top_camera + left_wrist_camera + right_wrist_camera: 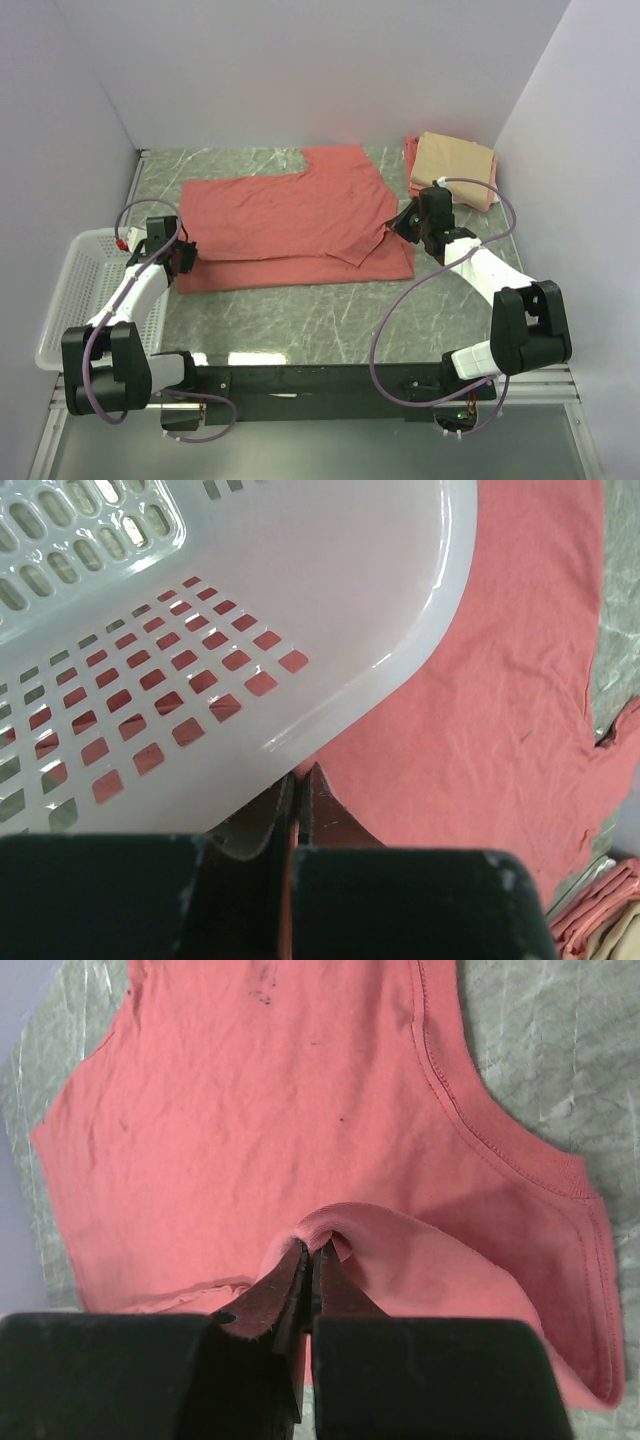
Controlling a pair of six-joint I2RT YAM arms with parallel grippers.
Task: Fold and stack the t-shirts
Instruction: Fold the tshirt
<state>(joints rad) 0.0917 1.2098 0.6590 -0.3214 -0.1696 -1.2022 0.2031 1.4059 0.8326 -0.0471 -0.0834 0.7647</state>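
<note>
A large salmon-red t-shirt (290, 215) lies spread on the marbled table, its near part doubled over. My left gripper (186, 256) is at the shirt's left edge, shut, with a thin strip of the red cloth showing between its fingers (298, 772). My right gripper (403, 222) is at the shirt's right edge. It is shut on a raised pinch of the same shirt (313, 1248), near the sleeve hem. A folded tan t-shirt (455, 160) rests on a folded pink one (409, 158) at the back right.
A white plastic mesh basket (70, 300) stands at the left table edge, close beside my left gripper; its rim (400, 670) fills much of the left wrist view. White walls enclose the table on three sides.
</note>
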